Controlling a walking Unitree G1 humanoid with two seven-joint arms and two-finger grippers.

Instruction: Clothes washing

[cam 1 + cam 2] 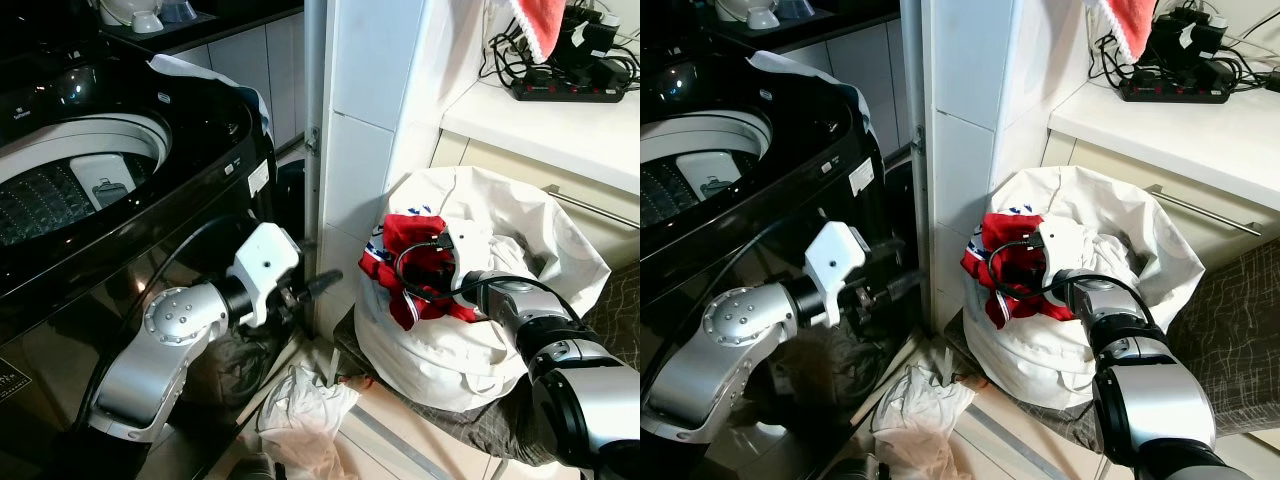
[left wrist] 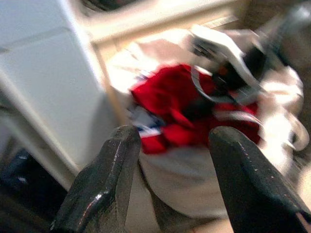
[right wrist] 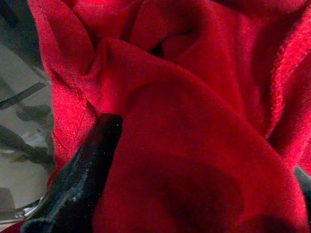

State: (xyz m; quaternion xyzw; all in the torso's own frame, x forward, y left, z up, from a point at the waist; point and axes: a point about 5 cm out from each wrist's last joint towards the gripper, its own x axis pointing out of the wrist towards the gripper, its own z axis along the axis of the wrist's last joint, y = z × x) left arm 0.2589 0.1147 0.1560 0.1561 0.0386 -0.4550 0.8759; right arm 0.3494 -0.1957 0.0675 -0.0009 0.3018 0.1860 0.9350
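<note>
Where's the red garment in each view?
Left eye: red garment right of centre, at the mouth of the white bag.
Right eye: just right of centre, same bag mouth.
Left wrist: upper middle, beyond the open left gripper.
Right wrist: across the frame, bunched between the right gripper's fingers.
Shared landmark: the white bag.

Power strip (image 1: pixel 570 92) on counter (image 1: pixel 560 125) (cables tangled).

The right gripper (image 1: pixel 425 275) is buried in the red cloth (image 1: pixel 405 250), its tips hidden. In the right wrist view one finger (image 3: pixel 80 184) shows; cloth covers the other. The left wrist view is blurred. The washer (image 1: pixel 90 170) is cut off at upper left.
</note>
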